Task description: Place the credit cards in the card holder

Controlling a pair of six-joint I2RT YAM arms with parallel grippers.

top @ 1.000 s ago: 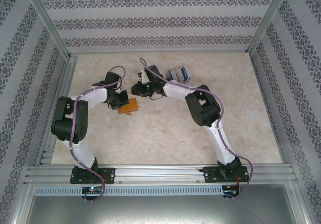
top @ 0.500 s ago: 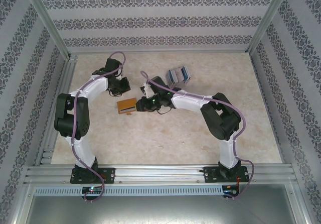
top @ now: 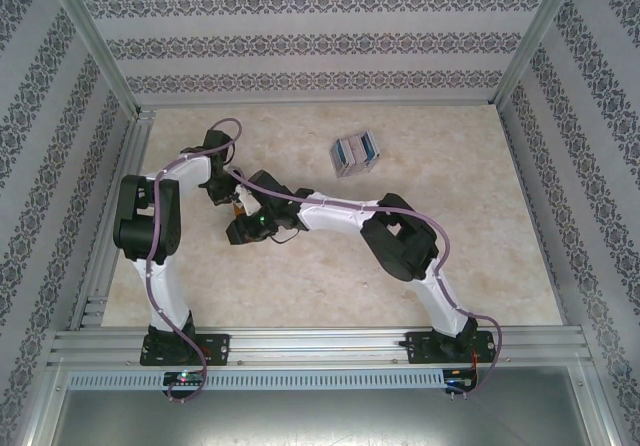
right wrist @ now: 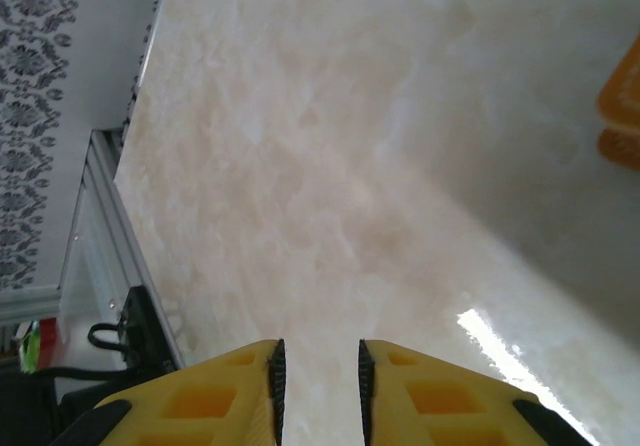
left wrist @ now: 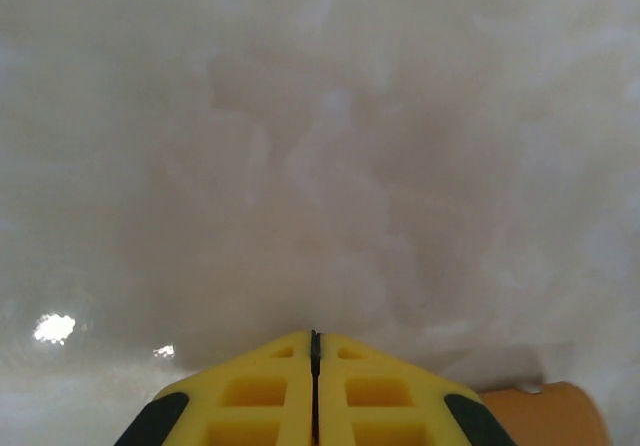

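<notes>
Hovering at 11 o'clock of holder (top: 240,207) with left pincer (left wrist: 313,338) clenched, empty, likely to pin it down; waiting at 6 o'clock with right pincer (right wrist: 318,351) released, empty, probably to lift the flap. Leaving cards (top: 356,151) well apart at 2 o'clock on counter (top: 450,226), untouched

The top camera looks steeply down from above the near edge over the whole table (top: 480,266). Both wrist cameras sit close above that same table, facing down at its surface.
</notes>
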